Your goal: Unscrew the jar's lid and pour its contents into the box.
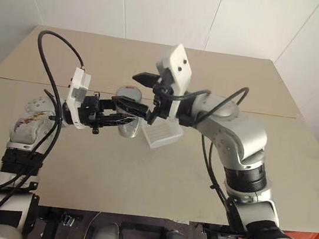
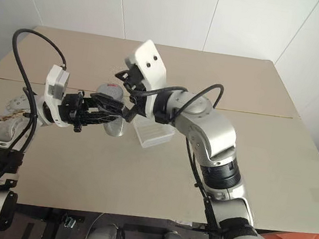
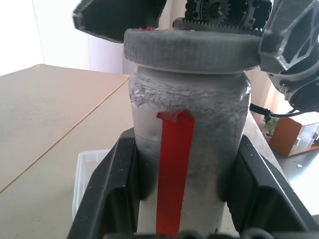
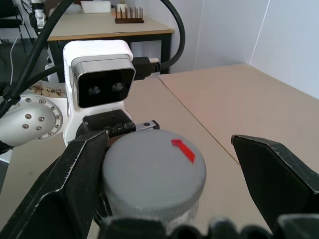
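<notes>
The left gripper (image 3: 177,219) is clamped on the jar (image 3: 189,149), holding it lifted above the surface (image 1: 139,176) — the red mark (image 3: 174,169) runs down the jar's side between the two fingers. The grey lid (image 4: 152,172) is still on the jar. The right gripper (image 4: 169,174) is spread wide around the lid, one finger (image 4: 75,179) touching its rim, the other well apart from it. The box (image 1: 162,135) sits on the surface just beside the jar, under the right gripper.
</notes>
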You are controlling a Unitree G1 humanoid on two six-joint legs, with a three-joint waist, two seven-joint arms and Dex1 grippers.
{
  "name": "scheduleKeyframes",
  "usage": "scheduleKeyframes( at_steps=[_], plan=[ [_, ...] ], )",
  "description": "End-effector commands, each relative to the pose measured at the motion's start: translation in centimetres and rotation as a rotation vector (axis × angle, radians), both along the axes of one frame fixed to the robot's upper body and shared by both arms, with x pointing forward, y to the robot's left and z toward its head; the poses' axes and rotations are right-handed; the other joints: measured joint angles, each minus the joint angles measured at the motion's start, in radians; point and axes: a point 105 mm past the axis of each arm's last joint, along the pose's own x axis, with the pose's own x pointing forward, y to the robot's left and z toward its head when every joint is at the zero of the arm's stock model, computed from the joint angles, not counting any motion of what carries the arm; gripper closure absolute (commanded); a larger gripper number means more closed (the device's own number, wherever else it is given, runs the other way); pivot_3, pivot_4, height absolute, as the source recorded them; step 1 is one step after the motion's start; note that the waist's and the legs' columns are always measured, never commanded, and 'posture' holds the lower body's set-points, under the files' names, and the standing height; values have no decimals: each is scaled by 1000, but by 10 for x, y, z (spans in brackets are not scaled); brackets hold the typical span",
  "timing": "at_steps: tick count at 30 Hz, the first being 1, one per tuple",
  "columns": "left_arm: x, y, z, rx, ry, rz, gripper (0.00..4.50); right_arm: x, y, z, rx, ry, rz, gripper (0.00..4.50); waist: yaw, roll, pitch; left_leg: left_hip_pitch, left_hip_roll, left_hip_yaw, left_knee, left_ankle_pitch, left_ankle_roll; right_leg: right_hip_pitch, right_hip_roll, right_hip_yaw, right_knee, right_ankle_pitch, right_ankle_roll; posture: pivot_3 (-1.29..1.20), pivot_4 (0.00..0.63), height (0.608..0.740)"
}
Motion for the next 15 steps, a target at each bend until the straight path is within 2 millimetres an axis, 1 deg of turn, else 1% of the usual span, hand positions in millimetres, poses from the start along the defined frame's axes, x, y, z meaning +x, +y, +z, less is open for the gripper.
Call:
scheduleKeyframes(
  at_steps=[1, 15],
  plan=[
    [-6, 4, 13, -4, -59, -11, 2611, 4, -19, 17, 50, -63, -56, 0, 0, 0, 0, 0, 0, 0, 0, 0, 0, 0, 0, 0, 0, 0, 0, 0, 150, 740],
    [-6, 5, 14, 2, -64, -7, 2611, -1, -21, 14, 38, -63, -24, 0, 0, 0, 0, 0, 0, 0, 0, 0, 0, 0, 0, 0, 0, 0, 0, 0, 150, 740]
  ],
)
